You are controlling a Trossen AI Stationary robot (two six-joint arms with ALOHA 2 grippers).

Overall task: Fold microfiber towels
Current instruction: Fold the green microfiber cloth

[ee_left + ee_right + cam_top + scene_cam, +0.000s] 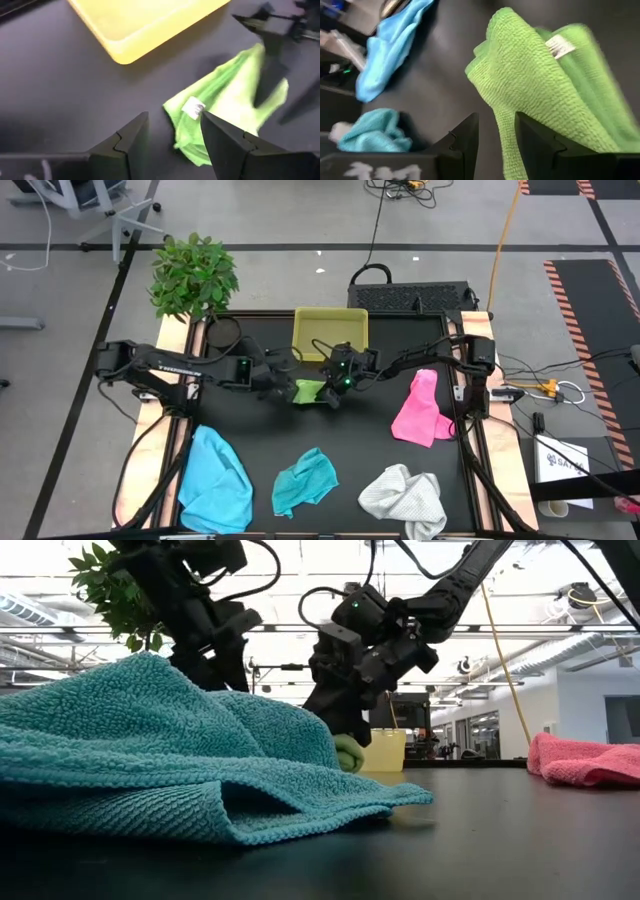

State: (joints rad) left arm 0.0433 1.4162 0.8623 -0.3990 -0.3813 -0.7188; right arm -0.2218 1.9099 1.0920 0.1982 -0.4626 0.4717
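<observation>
The lime green towel [310,390] lies bunched and partly folded in the middle of the black table, its white tag [193,108] facing up. My right gripper [496,132] reaches in from the table's right and is open over it. My left gripper [172,132] hovers open just left of the towel, above the table, with nothing between its fingers. The light blue towel [215,475], the teal towel [305,480] and the white towel [405,495] lie crumpled along the near edge. The pink towel [420,410] lies at the right. My right gripper has its two fingers apart over the lime green towel [506,145], not gripping it. The fingers slant down from the table's right. Beyond the fingers the towel bulges up in several layers, and its lower part [348,756] rests on the table.
A yellow-green plastic tray [330,332] stands just beyond the green towel at the table's far edge. A potted plant [193,275] stands off the far left corner. Bare black table shows between the green towel and the row of towels at the near edge.
</observation>
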